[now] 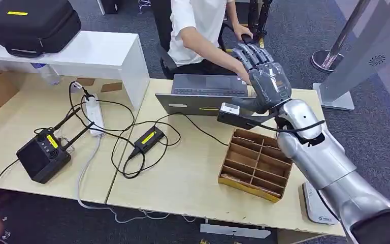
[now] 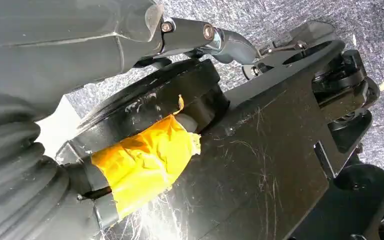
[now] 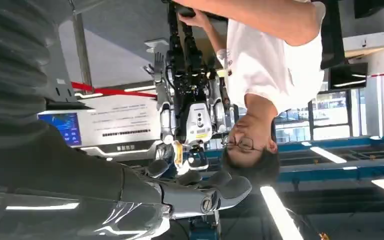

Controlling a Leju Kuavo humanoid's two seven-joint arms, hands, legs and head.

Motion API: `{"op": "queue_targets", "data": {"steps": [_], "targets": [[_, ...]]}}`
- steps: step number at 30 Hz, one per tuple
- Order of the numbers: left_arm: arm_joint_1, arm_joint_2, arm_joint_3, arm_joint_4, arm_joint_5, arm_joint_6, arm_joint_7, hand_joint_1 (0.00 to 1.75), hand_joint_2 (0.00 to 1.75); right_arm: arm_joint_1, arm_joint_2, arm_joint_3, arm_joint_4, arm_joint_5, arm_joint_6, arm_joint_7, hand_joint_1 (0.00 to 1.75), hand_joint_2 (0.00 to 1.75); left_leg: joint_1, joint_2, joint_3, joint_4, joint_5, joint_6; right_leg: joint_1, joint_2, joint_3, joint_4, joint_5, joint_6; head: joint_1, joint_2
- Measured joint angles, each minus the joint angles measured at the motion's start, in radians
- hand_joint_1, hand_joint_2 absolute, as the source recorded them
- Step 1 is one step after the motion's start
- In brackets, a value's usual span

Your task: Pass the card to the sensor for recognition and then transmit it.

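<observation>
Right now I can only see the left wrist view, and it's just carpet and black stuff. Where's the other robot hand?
Observer: The right robot hand is raised above the open laptop on the table.
Operator: Is it holding a card?
Observer: I can see no card; its fingers are spread apart in the right wrist view.
Operator: Is anybody there?
Observer: Yes, a person in a white shirt sits behind the laptop.

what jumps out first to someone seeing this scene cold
The robot's silver right arm with its grey many-fingered right hand raised, fingers spread, over the far edge of the pale wooden table, just before a seated person in a white shirt. Beside the arm on the table sits a brown divided wooden tray.
</observation>
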Motion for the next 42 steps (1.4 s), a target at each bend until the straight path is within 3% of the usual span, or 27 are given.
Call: {"op": "queue_targets", "data": {"steps": [5, 8, 15, 19, 21, 25, 34, 42], "targets": [[0.0, 0.0, 0.0, 0.0, 0.011, 0.001, -0.002, 0.0, 1.75, 0.01, -0.005, -0.004, -0.01, -0.022, -0.001, -0.011, 0.0, 1.75, 0.0, 0.0, 0.0, 0.0, 0.0, 0.0, 0.0, 0.0, 0.0, 0.0, 0.0, 0.0, 0.0, 0.0], [0.006, 0.0, 0.008, 0.0, 0.047, 0.012, -0.006, 0.0, 1.75, 0.08, -0.04, -0.034, -0.089, -0.084, -0.024, -0.044, 0.0, 1.75, 0.0, -0.001, 0.0, 0.0, 0.0, 0.0, 0.0, -0.001, 0.0, -0.001, 0.0, 0.0, 0.0, 0.0], [0.019, 0.0, 0.033, 0.0, 0.1, 0.031, -0.023, 0.0, 1.75, 0.372, -0.152, -0.152, -0.375, -0.11, -0.091, -0.109, 0.0, 1.75, 0.0, -0.001, -0.001, 0.0, -0.002, 0.002, 0.0, -0.002, 0.0, -0.003, -0.001, 0.001, 0.0, 0.0], [0.033, -0.005, 0.064, 0.0, 0.154, 0.059, -0.026, 0.0, 1.75, 0.643, -0.214, -0.247, -0.586, -0.051, -0.215, -0.178, 0.0, 1.75, 0.001, -0.007, -0.001, 0.0, -0.003, 0.004, 0.001, -0.008, 0.004, -0.006, -0.003, 0.002, 0.001, 0.0], [0.037, -0.005, 0.076, 0.0, 0.163, 0.063, -0.027, 0.0, 1.75, 0.776, -0.233, -0.291, -0.675, -0.036, -0.249, -0.204, 0.0, 1.75, 0.001, -0.006, -0.002, -0.001, -0.005, 0.004, 0.001, -0.007, 0.003, -0.006, -0.003, 0.002, 0.0, 0.0], [0.038, -0.007, 0.089, 0.0, 0.168, 0.069, -0.027, 0.0, 1.75, 0.895, -0.251, -0.34, -0.771, -0.028, -0.259, -0.212, 0.0, 1.75, 0.001, 0.003, 0.001, -0.001, -0.006, 0.003, 0.001, 0.0, 0.003, -0.006, -0.003, 0.001, 0.0, 0.0], [0.039, -0.01, 0.097, 0.0, 0.177, 0.078, -0.025, 0.0, 1.75, 0.995, -0.261, -0.389, -0.85, -0.012, -0.249, -0.221, 0.0, 1.75, 0.001, 0.003, 0.001, -0.001, -0.005, 0.003, 0.001, 0.0, 0.003, -0.006, -0.002, 0.001, 0.0, 0.0], [0.039, -0.011, 0.102, 0.0, 0.192, 0.081, -0.024, 0.0, 1.75, 1.095, -0.261, -0.385, -0.878, 0.054, -0.229, -0.22, 0.0, 1.75, 0.001, 0.002, 0.001, -0.001, -0.005, 0.003, 0.001, 0.0, 0.003, -0.006, -0.002, 0.001, 0.0, 0.0]]}}
